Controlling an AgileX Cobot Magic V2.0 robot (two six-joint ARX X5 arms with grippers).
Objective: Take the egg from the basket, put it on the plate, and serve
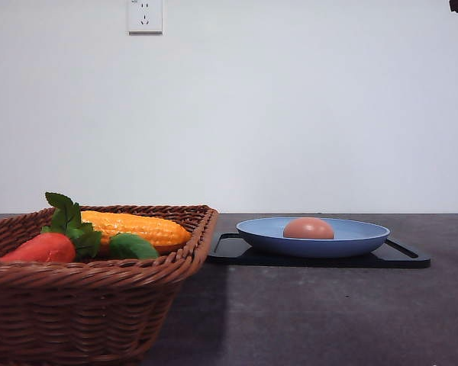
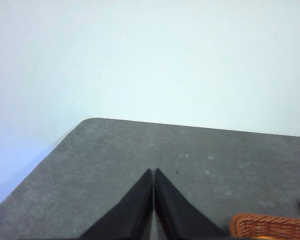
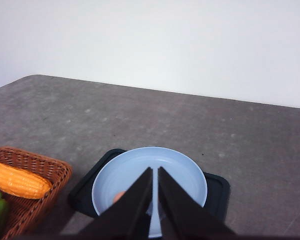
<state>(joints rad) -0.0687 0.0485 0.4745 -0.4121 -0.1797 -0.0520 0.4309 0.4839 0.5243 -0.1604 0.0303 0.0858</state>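
Resting in the blue plate (image 1: 313, 236), the egg (image 1: 308, 228) lay below the right gripper (image 3: 155, 172) and just to one side of its fingertips, where the right wrist view caught only a small tan sliver of it (image 3: 119, 196) beside one finger. That gripper hung above the plate (image 3: 180, 170) with its two fingers pressed together and nothing between them. The left gripper (image 2: 153, 172) was likewise closed and empty, poised over bare grey table (image 2: 115, 155) with a corner of the basket (image 2: 270, 225) just beside it. The front view showed what neither wrist view did: the whole rounded top of the egg standing above the plate's rim, and the plate sitting on a flat black tray (image 1: 401, 258) with a handle at each end. It also showed the basket (image 1: 99, 305) close up, holding an ear of corn (image 1: 137, 227), a red-orange vegetable (image 1: 42, 248) with green leaves and a green piece (image 1: 132, 247). The right wrist view looked down on the plate, tray (image 3: 217, 187) and basket (image 3: 45, 170) together, the basket well apart from that gripper, with the corn (image 3: 17, 181) lying inside it.
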